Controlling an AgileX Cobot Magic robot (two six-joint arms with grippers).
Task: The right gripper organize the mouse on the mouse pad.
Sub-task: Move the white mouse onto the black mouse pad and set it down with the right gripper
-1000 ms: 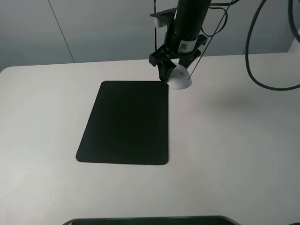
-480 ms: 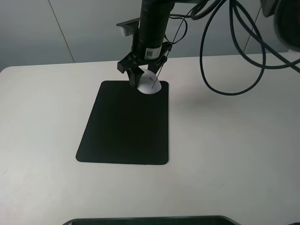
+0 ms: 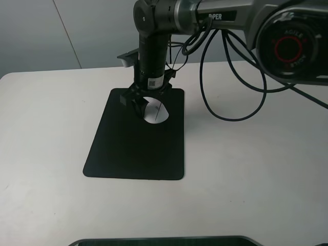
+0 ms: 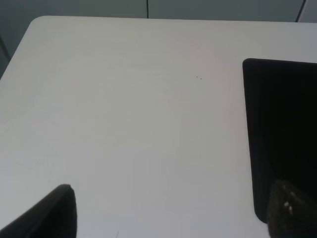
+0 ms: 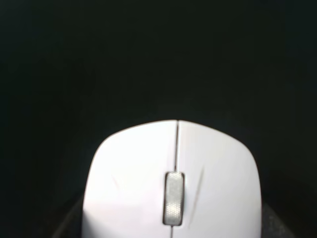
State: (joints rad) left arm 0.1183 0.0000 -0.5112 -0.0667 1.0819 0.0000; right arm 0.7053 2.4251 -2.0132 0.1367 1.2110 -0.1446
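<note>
My right gripper reaches across from the right and is shut on the white mouse, a finger on each side. It holds the mouse low over the far part of the black mouse pad; I cannot tell whether the mouse touches the pad. In the right wrist view the mouse, with its grey scroll wheel, fills the lower half against the pad. My left gripper is open and empty over bare table, with a corner of the pad beside it.
The pad lies on a white table. Black cables hang from the right arm over the table right of the pad. A dark flat object shows at the front edge.
My right gripper has carried the mouse from the table beyond the pad's far right corner leftward and toward the front, over the pad.
</note>
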